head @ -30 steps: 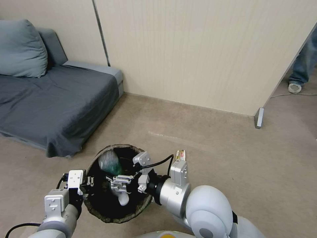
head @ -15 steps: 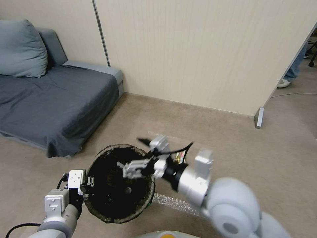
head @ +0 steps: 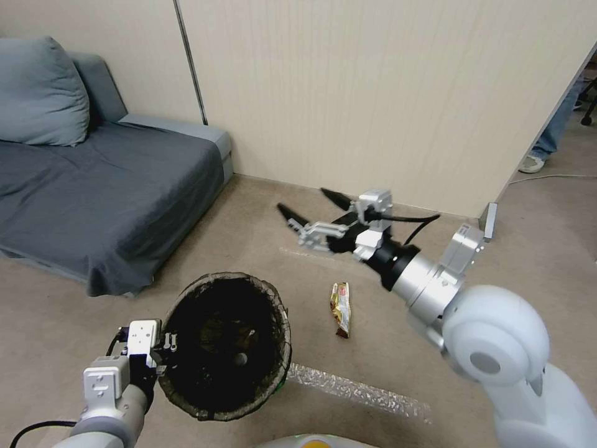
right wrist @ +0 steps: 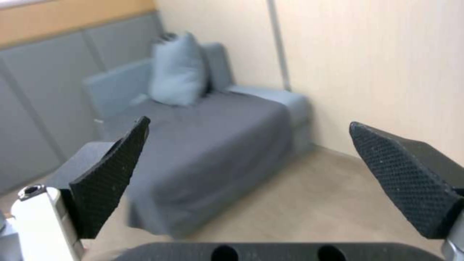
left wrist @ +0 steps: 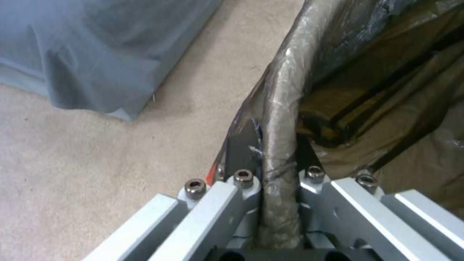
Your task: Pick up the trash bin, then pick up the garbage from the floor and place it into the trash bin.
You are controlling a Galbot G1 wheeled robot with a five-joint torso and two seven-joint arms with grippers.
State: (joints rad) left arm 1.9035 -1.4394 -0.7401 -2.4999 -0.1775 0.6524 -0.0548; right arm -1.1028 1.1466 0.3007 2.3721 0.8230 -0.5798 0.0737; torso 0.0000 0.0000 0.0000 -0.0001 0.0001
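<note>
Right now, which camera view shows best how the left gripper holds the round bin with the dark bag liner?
The left wrist view: the left gripper is shut on the round bin's liner-covered rim. The head view shows it beside the bin.

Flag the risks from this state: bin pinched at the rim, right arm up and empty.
1. The left gripper holds the bin only by its bag-covered rim, on one side. The slick liner could slip or the bin tilt.
2. The wrapper lies flat on the carpet; the right gripper's open fingers may scrape the floor or miss it.
3. Reaching down, the right arm could knock the bin, which is close beside the wrapper.
</note>
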